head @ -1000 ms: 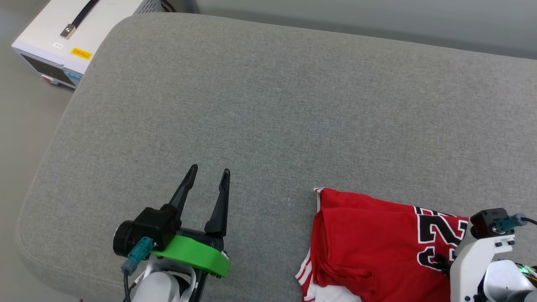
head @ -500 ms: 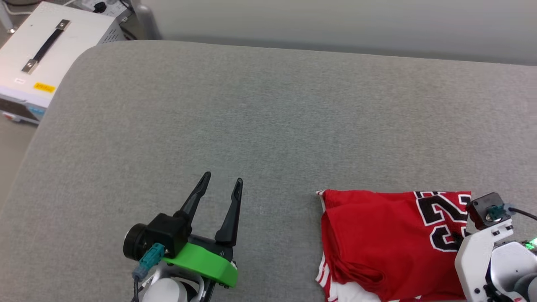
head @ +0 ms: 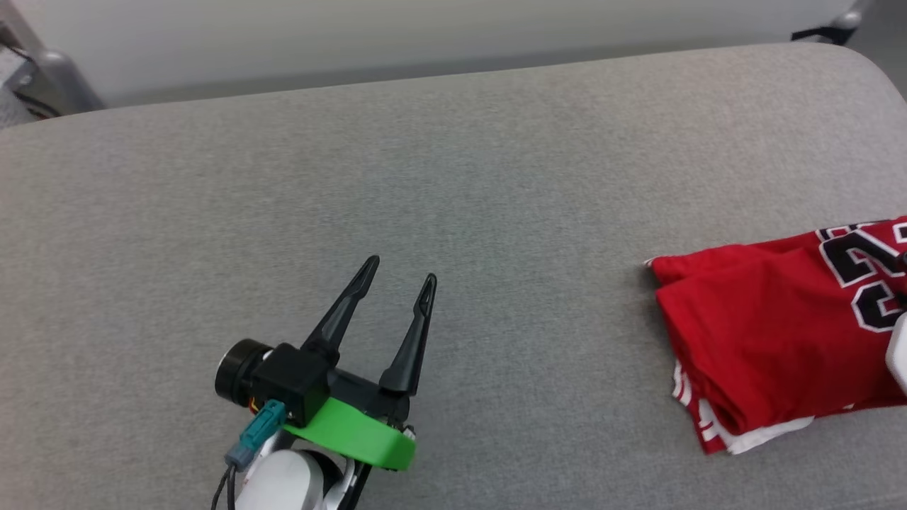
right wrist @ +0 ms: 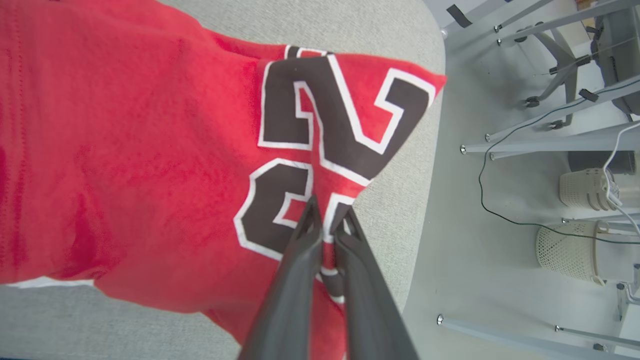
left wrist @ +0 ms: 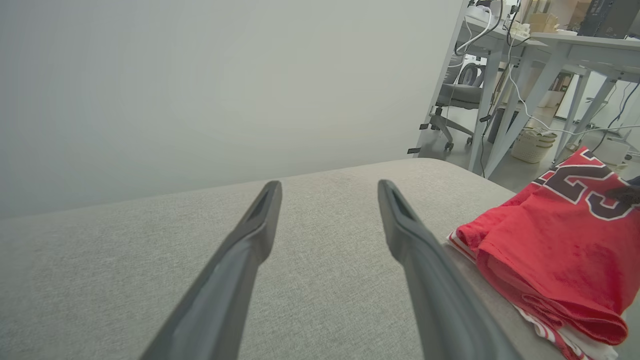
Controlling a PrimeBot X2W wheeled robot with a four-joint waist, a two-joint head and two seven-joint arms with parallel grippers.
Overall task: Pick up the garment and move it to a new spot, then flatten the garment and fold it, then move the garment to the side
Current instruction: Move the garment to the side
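**Shirt** (head: 765,333): red, folded over on itself, with black white-edged numerals on top and white striped trim showing under its near edge. It lies on the grey cushion (head: 453,177), well to the right of the left jaws and apart from them. Its numbered corner sits between the right jaws, close to the cushion's end.

**Left gripper** (head: 401,270): jaws spread wide with nothing between them, fingers over bare cushion. Only bare grey fabric lies between these jaws and the shirt.

**Right gripper** (right wrist: 328,207): jaws drawn narrow, pinching a fold of the shirt (right wrist: 150,150) at the lower numeral. The cloth rises to the fingertips.

**Surroundings:** a plain pale wall (left wrist: 200,75) beyond the left jaws. To their right, past the cushion's end, are table legs (left wrist: 482,110) and an office chair (left wrist: 452,97). Right of the right jaws, on the floor (right wrist: 450,250), stands a white basket (right wrist: 567,247).

**Hidden or cut off:**
- The head view's right border slices the shirt through its numerals, and a pale piece of arm (head: 898,354) covers its edge there.
- The shirt's lower layers are hidden by the fold.
- In the left wrist view the shirt (left wrist: 550,240) runs out of frame. A dark tip on the numerals there is too cropped to identify.

**Views compared:** the right wrist view gives the pinch itself, which the head view's border crops away. The left wrist view gives the stacked layers from the side.
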